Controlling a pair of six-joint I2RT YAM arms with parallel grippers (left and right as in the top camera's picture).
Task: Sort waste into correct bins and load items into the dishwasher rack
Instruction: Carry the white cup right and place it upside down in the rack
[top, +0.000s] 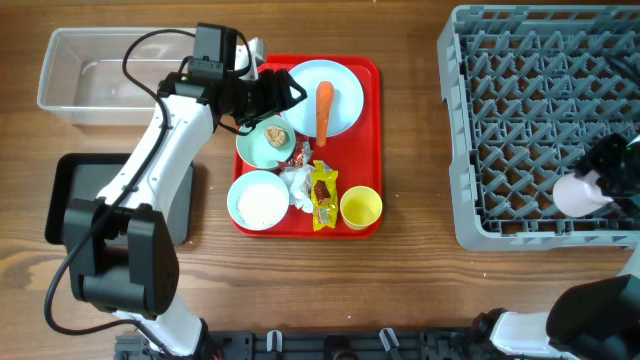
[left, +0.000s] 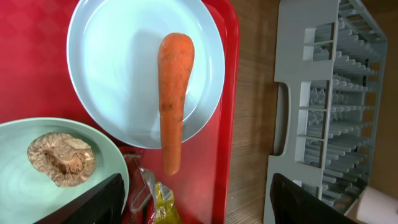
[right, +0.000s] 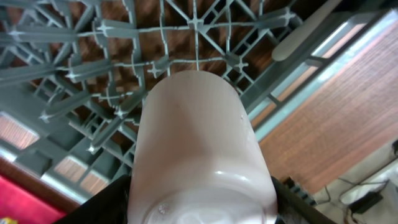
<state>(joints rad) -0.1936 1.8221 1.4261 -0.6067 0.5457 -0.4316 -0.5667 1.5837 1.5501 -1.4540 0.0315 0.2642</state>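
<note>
**Mia:** Where is the carrot?

**Sam:** The carrot (top: 322, 110) lies on the blue plate (top: 345, 85), at the far side of the red tray (top: 372, 150). Your left gripper (top: 290, 97) hangs just left of it. Its jaws are wide open and hold nothing.

**Mia:** Which way does it point?

**Sam:** It is long from far to near. The fat end is far. The thin tip points near and pokes past the plate's rim, over the red tray.

**Mia:** How do you grab it well?

**Sam:** I think picking it up is your step now. Put one of the fingers (left: 93, 202) on its left and one on its right. Then you squeeze across the thin way, not along the long way. Go for the fat middle, so it does not tip. Come down slow and do not push on the plate. Mind the bowl (top: 252, 148) with the brown lump (top: 277, 133), just near of your gripper.

**Mia:** And where does it go?

**Sam:** Into a bin, I think. The clear tub (top: 45, 85) and the black tray (top: 70, 200) both sit to the left.

**Mia:** What about the other side?

**Sam:** Your right gripper (top: 597, 185) is closed on the pink cup (top: 578, 193), over the near right part of the grey rack (top: 520, 120). I cannot tell which end of the cup faces down.
</note>
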